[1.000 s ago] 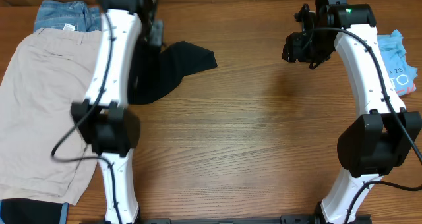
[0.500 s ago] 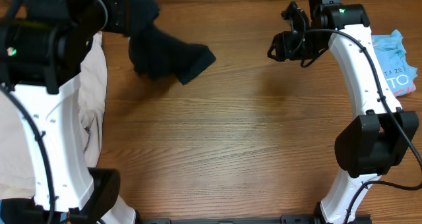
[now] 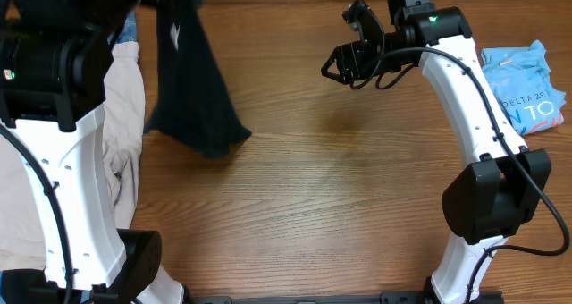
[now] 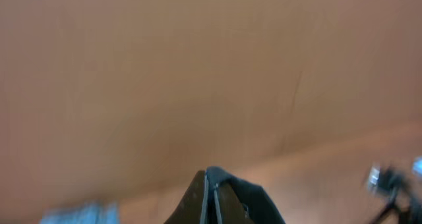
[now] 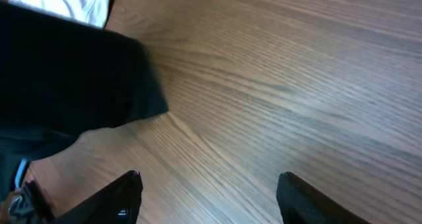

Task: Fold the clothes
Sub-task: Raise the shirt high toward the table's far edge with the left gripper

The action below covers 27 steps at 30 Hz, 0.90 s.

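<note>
The black T-shirt hangs in a long drape from the top left, its lower end reaching the wooden table. In the blurred left wrist view my left gripper is shut on a fold of that black cloth. My right gripper hovers open to the right of the shirt, nothing between its fingers. In the right wrist view the right gripper stands wide over bare wood, with the black T-shirt ahead and to the left.
Beige shorts lie along the left side, partly behind my raised left arm, with a sliver of blue denim above them. A light-blue printed tee lies at the right edge. Wooden table spans the middle.
My left arm has risen toward the camera, lifting the black T-shirt from a heap into a long hanging drape. The right gripper has moved left and opened wider.
</note>
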{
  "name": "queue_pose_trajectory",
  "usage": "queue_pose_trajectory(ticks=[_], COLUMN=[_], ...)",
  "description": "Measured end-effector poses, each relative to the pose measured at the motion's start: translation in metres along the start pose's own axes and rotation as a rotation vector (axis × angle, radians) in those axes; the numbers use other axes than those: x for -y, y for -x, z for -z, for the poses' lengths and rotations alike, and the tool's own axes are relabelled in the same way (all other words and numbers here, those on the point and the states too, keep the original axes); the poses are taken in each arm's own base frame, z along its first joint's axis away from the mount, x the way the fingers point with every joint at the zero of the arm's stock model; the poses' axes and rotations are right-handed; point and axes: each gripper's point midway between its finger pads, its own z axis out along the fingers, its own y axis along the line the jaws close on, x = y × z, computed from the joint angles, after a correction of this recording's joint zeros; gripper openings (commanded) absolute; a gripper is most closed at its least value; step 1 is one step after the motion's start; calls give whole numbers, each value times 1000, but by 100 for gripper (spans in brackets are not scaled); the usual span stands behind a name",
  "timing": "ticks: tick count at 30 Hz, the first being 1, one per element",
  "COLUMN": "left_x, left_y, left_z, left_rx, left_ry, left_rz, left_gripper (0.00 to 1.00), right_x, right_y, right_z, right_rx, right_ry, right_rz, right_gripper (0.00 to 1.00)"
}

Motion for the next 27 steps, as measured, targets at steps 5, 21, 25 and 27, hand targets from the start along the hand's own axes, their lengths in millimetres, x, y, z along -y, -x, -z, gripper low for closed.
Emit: queue_pose_trajectory(ticks=[5,21,25,27], left_x=[11,24,38,46], left_y=[61,60,32,19], left_z=[8,-86,-124,-135], left_rx=[250,329,250,205], left_ry=[-68,-291,-404,-443], left_rz=[3,318,407,431], left_gripper=[4,4,4,4], right_x=[37,170,173,169], right_y=[3,-43,-49,-49], right_z=[14,104,107,105], right_rx=[34,106,97,92], right_ry=[-111,-312,-315,-301], right_rz=[-122,-531,-553,-553], right_gripper=[65,65,66,66])
